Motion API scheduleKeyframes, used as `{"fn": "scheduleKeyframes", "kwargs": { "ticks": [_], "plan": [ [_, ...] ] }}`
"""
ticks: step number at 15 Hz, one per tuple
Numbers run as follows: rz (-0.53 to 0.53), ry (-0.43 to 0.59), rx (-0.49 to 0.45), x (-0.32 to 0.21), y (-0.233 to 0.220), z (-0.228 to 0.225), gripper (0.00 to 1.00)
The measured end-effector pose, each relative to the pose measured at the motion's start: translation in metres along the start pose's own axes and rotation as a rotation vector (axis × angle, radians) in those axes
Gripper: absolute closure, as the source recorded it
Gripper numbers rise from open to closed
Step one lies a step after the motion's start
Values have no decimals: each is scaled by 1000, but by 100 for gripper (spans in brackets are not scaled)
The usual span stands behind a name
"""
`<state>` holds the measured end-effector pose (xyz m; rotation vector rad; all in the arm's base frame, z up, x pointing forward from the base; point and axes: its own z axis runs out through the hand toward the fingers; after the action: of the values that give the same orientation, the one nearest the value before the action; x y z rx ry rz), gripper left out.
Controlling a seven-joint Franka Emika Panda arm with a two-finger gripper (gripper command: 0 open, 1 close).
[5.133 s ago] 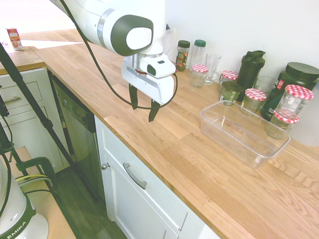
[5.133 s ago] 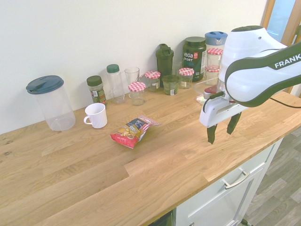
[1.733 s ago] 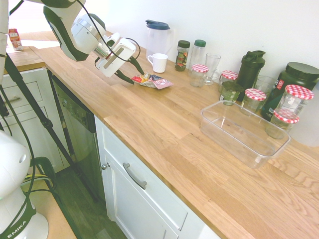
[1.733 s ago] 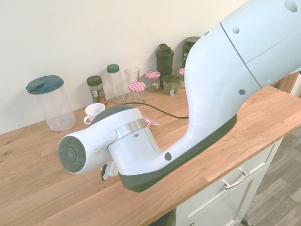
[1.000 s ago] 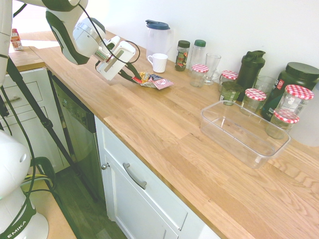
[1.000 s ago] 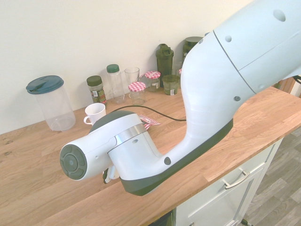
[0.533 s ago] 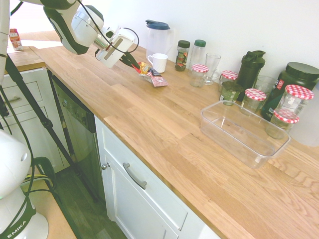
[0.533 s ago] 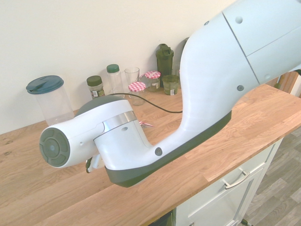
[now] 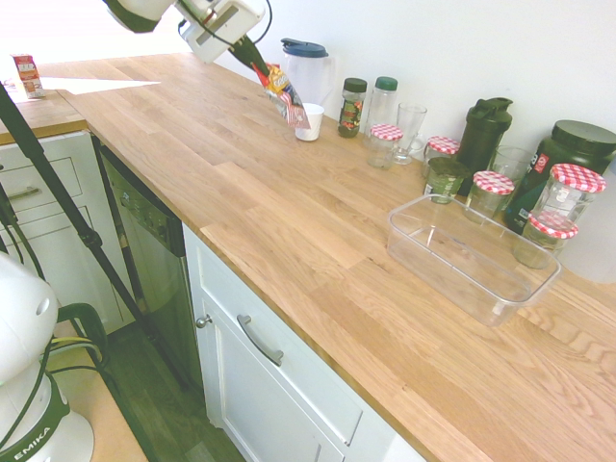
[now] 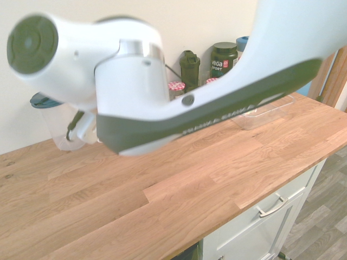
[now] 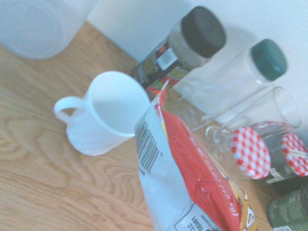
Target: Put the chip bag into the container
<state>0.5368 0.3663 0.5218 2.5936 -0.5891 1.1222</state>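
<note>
**Looks like a home kitchen**

Long wooden countertop (image 9: 318,221) over white cabinets (image 9: 279,385) with a drawer handle (image 9: 260,341) — pretty standard kitchen stuff. Along the wall there's a white mug (image 9: 310,122), glass jars with red-checked lids (image 9: 493,190), spice bottles (image 9: 353,106) and a pitcher (image 9: 306,65) — everyday household clutter.

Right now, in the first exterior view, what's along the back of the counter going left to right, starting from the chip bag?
chip bag held up by the gripper → white mug → dark-lidded spice jar → green-capped clear bottle → drinking glass → dark shaker bottle → large dark tub.
</note>
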Motion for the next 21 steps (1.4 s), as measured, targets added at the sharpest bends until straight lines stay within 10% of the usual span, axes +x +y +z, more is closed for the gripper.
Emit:
{"fn": "scheduleKeyframes", "kwargs": {
  "ticks": [21],
  "plan": [
    [419, -192, 53, 138, 430, 74, 100]
  ]
}}
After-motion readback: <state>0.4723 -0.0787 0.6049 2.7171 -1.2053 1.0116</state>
